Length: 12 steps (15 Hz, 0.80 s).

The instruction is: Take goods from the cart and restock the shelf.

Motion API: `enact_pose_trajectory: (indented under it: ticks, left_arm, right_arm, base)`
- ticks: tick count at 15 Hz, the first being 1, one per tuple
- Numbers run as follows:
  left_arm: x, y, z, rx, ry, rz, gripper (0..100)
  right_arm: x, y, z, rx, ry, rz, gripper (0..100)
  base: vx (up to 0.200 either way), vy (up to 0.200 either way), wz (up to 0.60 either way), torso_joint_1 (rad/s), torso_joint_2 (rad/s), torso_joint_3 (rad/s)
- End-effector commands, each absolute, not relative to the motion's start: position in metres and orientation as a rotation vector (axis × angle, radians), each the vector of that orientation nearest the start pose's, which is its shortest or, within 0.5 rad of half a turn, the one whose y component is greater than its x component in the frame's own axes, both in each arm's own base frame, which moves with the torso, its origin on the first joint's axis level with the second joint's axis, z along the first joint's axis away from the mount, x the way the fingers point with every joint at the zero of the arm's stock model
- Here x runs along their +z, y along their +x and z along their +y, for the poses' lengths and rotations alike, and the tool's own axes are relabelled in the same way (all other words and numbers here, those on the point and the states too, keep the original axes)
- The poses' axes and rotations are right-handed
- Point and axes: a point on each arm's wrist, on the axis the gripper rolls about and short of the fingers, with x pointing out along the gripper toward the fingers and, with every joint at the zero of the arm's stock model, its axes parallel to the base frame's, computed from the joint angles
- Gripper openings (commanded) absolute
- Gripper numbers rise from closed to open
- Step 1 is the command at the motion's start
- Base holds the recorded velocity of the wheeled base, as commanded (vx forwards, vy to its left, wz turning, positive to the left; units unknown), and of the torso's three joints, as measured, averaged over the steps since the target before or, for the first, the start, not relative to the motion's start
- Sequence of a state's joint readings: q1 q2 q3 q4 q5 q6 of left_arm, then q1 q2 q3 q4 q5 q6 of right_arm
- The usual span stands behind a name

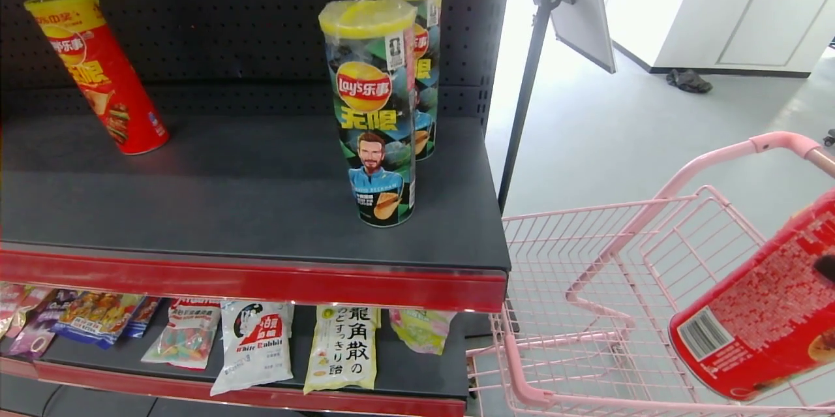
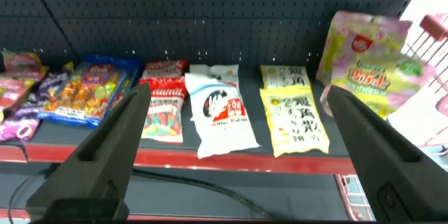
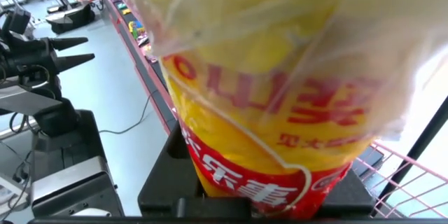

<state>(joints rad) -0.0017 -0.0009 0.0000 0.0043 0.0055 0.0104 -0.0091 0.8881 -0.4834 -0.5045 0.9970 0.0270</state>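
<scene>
- Right gripper (image 3: 262, 182): clamped on held can (image 1: 763, 312), red, tilted, above the cart (image 1: 776, 139).
- Left gripper (image 2: 238, 89): fingers spread, empty, facing snack bags (image 2: 224, 115) on the lower shelf (image 1: 417, 371).
- Top shelf (image 1: 228, 208): two green cans (image 1: 375, 117) mid-right, one behind the other; red can (image 1: 98, 71) at back left.

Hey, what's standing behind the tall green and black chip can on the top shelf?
A second upright green and black cardboard can, its yellow lid wrapped in plastic. The front can covers much of its left side, so whether they touch cannot be seen.
</scene>
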Motion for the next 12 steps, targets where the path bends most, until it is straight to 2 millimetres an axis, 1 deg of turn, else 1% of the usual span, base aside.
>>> enact_pose_trajectory:
  ticks: [1, 7, 9, 12]
  left_arm:
    - [0.075, -0.023, 0.000, 0.005, 0.011, 0.005, 100]
    - [0.075, -0.023, 0.000, 0.005, 0.011, 0.005, 100]
    - [0.075, -0.023, 0.000, 0.005, 0.011, 0.005, 100]
    - [0.075, -0.023, 0.000, 0.005, 0.011, 0.005, 100]
  right_arm:
    - [0.243, 0.092, 0.018, 0.987, -0.027, -0.082, 0]
    - [0.241, 0.089, 0.018, 0.986, -0.030, -0.085, 0]
    - [0.240, 0.086, 0.018, 0.980, -0.029, -0.086, 0]
    - [0.233, 0.085, 0.017, 0.977, -0.021, -0.070, 0]
  base:
    - [0.000, 0.000, 0.00, 0.227, -0.56, -0.334]
    - [0.000, 0.000, 0.00, 0.245, -0.57, -0.334]
    - [0.000, 0.000, 0.00, 0.056, -0.13, -0.078]
    - [0.000, 0.000, 0.00, 0.000, 0.00, 0.000]
